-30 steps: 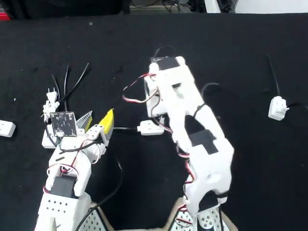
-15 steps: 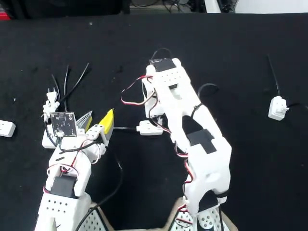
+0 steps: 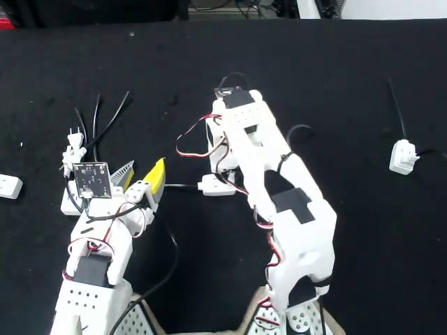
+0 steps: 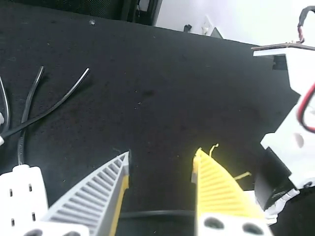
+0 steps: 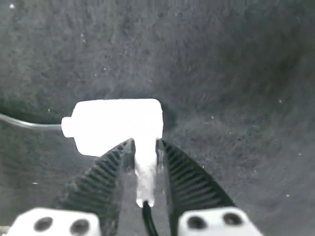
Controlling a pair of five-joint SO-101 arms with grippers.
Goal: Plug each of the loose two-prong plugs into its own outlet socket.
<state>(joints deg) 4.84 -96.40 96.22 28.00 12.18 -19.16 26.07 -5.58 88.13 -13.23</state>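
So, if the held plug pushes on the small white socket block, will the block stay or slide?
It will probably slide: the socket block looks small and light, lying loose on the black cloth. Its thin cable looks floppy and would hardly hold it. The plug in the right end effector seems stiff.

Two arms: left arm [image 3: 105, 241], right arm [image 3: 286, 202]. Four outlet blocks: central block [image 3: 218, 185], edge block [image 3: 8, 186] and covered block [image 3: 68, 204] (half hidden) left of it, far block [image 3: 402, 157] right of it. Two plugs: loose plug [image 3: 72, 142] left of it, second plug [image 5: 146, 172] touching it.
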